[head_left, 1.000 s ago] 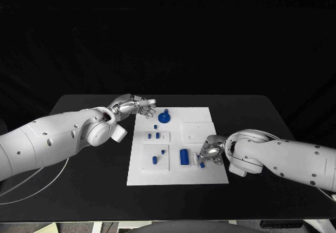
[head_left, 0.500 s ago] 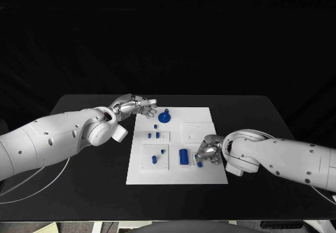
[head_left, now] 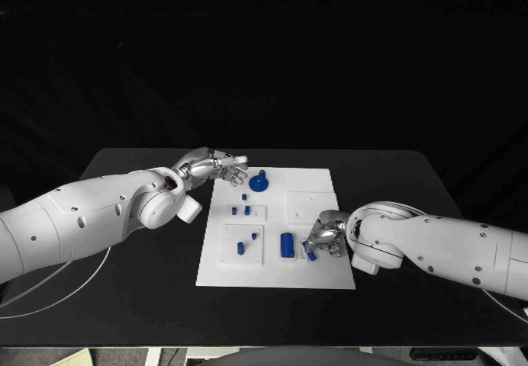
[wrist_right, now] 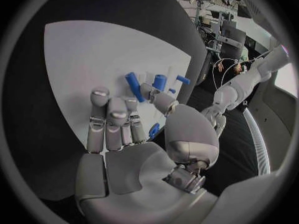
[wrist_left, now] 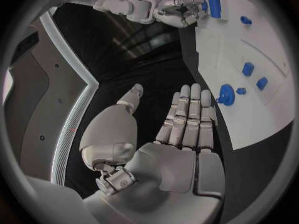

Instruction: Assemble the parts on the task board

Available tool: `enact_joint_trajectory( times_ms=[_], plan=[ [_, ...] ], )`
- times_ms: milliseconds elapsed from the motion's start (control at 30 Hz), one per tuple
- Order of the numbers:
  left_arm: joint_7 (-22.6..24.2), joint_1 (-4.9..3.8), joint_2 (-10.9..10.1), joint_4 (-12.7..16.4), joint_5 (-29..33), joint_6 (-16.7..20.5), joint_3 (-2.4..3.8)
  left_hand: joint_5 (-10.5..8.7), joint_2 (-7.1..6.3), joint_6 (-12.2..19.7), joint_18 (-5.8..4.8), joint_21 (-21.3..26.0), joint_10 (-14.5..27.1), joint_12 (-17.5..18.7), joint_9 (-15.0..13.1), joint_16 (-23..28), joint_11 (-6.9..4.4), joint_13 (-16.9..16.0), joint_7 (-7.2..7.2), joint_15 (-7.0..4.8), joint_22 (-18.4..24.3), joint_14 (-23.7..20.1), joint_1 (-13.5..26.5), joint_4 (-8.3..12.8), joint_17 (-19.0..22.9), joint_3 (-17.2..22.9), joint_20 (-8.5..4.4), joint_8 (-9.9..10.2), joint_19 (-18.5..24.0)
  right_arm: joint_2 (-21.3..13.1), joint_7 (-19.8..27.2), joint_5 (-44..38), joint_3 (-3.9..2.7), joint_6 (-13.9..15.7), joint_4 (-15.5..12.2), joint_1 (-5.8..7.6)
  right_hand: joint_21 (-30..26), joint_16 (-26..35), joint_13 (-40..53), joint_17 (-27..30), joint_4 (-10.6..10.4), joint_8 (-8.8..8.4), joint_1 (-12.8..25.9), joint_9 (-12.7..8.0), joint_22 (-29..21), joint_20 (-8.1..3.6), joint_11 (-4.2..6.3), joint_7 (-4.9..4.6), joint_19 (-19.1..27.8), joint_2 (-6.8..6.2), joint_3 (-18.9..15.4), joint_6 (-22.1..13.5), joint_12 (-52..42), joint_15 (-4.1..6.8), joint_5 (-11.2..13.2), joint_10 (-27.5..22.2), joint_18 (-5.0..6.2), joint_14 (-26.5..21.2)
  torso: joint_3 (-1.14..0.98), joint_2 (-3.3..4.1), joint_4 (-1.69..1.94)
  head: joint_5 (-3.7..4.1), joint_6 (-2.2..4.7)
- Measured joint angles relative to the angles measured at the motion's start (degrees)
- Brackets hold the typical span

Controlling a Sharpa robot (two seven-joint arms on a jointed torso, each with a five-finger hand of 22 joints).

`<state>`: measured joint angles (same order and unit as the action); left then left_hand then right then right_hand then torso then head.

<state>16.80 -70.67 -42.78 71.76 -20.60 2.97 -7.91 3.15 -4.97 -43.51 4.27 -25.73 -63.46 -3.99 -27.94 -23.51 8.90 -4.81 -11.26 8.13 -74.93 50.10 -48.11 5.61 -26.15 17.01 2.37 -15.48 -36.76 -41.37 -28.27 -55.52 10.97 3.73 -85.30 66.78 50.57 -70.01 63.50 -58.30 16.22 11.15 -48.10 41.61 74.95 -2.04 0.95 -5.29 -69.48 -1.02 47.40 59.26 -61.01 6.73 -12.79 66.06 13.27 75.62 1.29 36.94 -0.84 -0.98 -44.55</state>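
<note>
The right hand (head_left: 323, 235) pinches a small blue part (wrist_right: 154, 130) over the task board (head_left: 319, 271); left hand (head_left: 214, 165), fingers straight and holding nothing, hovers beside the board's far corner near the round blue part (head_left: 259, 182)

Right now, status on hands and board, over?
Left hand open, off board's far-left corner. Right hand on task board, at a small blue part; grip unclear. Nothing obstructing.
</note>
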Motion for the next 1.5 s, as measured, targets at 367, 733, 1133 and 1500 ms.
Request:
enact_joint_trajectory(
  times_ms=[367,733,1133,1500],
  plan=[
    [-0.07,0.00,-0.02,-0.01,0.00,-0.14,0.00,0.00,0.00,0.00,-0.23,0.23,0.00,0.00,0.00,0.00,0.00,0.00,0.00,0.00,0.00,0.00,0.00,-0.15,0.01,-0.15,0.00,0.00,0.00,-0.08,0.21,0.05,0.06,-0.01,0.03,-0.06,0.00,0.00,-0.13,0.00,-2.16,0.32,3.56,-0.52,-0.01,0.01,0.51,0.45,0.00,-0.77,-4.21,0.49,0.00,0.46,7.06,0.51,0.12,0.02,-0.01,0.00,-0.03,-0.20,-0.18],
    [-0.15,0.00,-0.19,0.03,0.00,-0.19,0.00,0.00,0.00,0.00,-0.28,0.23,0.00,0.00,-0.01,0.00,0.00,-0.01,0.00,0.00,0.00,0.00,0.00,-0.15,-0.05,-0.15,0.00,0.00,0.00,-0.09,0.21,0.01,0.09,-0.02,-0.08,-0.05,0.00,0.00,-0.20,0.00,-3.60,0.27,5.13,-0.97,-0.01,0.01,0.52,0.48,0.00,-2.34,-5.29,0.90,0.01,0.47,9.47,0.52,0.12,0.03,-0.03,0.01,-0.03,-0.24,-0.25],
    [-0.25,0.00,-0.20,0.04,0.00,-0.21,0.00,0.00,0.00,0.00,-0.34,0.23,0.00,0.00,-0.01,0.00,0.00,-0.01,0.00,0.00,-0.01,0.00,0.00,-0.15,-0.04,-0.15,0.00,-0.23,0.00,-0.29,0.38,0.01,0.09,-0.23,-0.36,-0.04,0.00,-0.05,-0.19,0.01,-5.89,0.27,8.97,-1.03,-0.02,-0.22,0.51,0.54,-0.24,-5.55,-7.58,0.94,0.01,0.66,9.74,0.51,0.14,-0.18,-0.02,0.08,-0.03,-0.18,-0.38],
    [-0.32,0.00,-0.27,0.04,0.00,-0.21,0.00,0.00,0.22,0.00,-0.51,0.23,0.00,0.00,-0.02,0.22,0.00,-0.01,0.00,0.00,0.00,0.00,-0.22,-0.15,-0.09,-0.15,0.00,-0.23,0.00,-1.19,0.85,0.10,0.09,-1.03,-1.47,-0.04,-0.22,-0.06,-0.19,-0.06,-6.48,0.28,10.94,-1.03,-0.02,-0.34,0.50,0.59,-0.11,-6.58,-9.16,0.98,0.01,0.65,9.74,0.50,0.14,-0.19,-0.02,0.08,-0.06,-0.27,-0.35]
  ],
)
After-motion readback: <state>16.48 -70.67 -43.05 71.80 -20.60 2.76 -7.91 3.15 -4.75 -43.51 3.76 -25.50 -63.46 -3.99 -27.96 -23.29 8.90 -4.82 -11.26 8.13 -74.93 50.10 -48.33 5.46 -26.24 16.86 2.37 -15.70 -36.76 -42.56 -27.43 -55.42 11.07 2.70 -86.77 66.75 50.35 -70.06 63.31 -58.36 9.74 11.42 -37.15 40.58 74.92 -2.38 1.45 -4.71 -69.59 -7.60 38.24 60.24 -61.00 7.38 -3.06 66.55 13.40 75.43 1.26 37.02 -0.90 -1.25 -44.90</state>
